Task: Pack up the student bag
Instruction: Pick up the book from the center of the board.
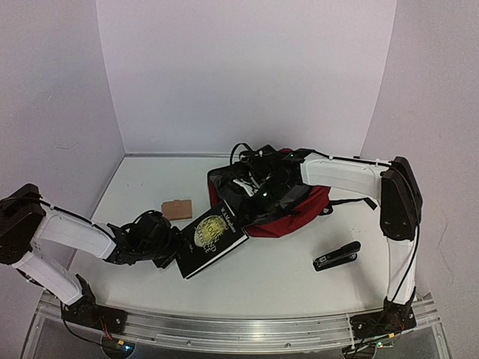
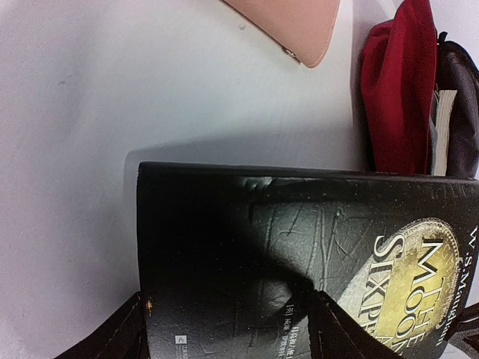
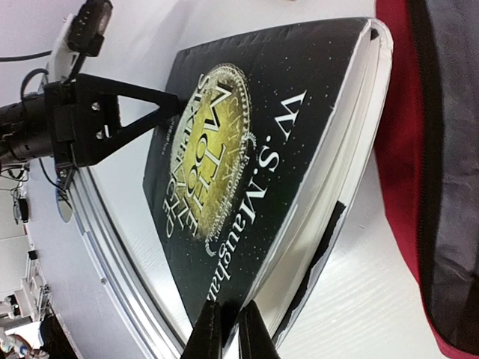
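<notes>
At the middle of the bench (image 1: 284,284), toward its far side, you have the student bag (image 1: 298,221). It lies on its side, dark red, with its mouth turned toward the left arm. Grey lining shows at the opening in the right wrist view. A pale block of page edges shows inside the mouth in the left wrist view.

Just in front of that mouth sits a black book (image 1: 212,235) with a gold medallion on its cover. Its shadow on the bench indicates that it rides clear of the surface on the bag side.

Your left tool (image 1: 175,244) has hold of this book at the end farthest from the bag. The jaws stand wide. One of its fingers (image 2: 337,333) lies across the cover, and the other sits at the book's outer edge.

Your right tool (image 1: 256,197) hangs over the bag's opening. Its fingers (image 3: 211,333) are drawn together. You cannot tell from these views whether anything thin is caught between them.

Other items noted:
- A small pink-brown wallet (image 1: 177,207) lies flat behind the book, apart from it.
- A black stapler (image 1: 337,256) lies on the right side of the bench, near the bag and not touching it.
</notes>
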Tool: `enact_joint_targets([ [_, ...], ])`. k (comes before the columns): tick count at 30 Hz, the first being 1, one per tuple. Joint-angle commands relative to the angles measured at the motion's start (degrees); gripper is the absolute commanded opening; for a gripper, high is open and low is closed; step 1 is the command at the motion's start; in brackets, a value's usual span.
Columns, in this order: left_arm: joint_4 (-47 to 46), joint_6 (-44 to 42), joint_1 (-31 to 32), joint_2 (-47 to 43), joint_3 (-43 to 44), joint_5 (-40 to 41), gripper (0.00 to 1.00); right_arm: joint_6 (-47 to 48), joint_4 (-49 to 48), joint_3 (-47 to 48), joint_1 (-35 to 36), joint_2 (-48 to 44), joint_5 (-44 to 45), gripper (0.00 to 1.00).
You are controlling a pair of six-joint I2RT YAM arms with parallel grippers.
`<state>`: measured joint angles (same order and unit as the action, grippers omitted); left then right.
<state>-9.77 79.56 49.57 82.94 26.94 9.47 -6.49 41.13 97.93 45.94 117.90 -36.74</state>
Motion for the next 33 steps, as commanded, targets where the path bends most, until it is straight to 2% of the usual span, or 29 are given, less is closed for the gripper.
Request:
enact_joint_targets([
  [1,-1.91,-6.72,0.98,5.96,8.13,-6.21,0.7,4.4,-5.88,2.43,2.25,-1.77,0.65,0.0],
  [5,-0.78,-11.19,0.91,11.56,16.79,-6.42,0.71,5.48,-5.45,3.76,-1.56,0.13,4.56,0.0],
  [10,-3.39,-10.68,0.68,17.41,20.08,-7.82,0.73,5.81,-5.56,6.96,-6.5,3.53,7.01,0.04],
  [12,-6.16,-9.22,0.34,18.65,19.31,-8.82,0.74,5.78,-5.46,8.18,-7.91,5.11,7.29,0.16],
  [16,-11.2,-6.23,-0.88,19.66,15.7,-10.77,0.77,5.54,-5.36,8.66,-9.48,6.61,6.26,0.57],
  [19,-13.46,-5.36,-1.55,20.26,14.18,-12.11,0.77,5.95,-5.22,8.73,-10.17,7.74,6.15,0.7],
  [23,-14.36,-5.26,-1.81,20.95,13.76,-12.99,0.78,6.04,-4.49,9.5,-10.76,9.68,6.66,0.74],
  [26,-16.23,-4.39,-1.86,20.85,12.71,-13.3,0.83,6.71,-3.96,9.57,-11.13,10.4,7.08,0.74],
  [33,-32.28,-1.18,-1.88,16.91,0.92,-10.05,0.86,9.08,-3.65,7.72,-11.1,10.98,11.16,0.67],
])
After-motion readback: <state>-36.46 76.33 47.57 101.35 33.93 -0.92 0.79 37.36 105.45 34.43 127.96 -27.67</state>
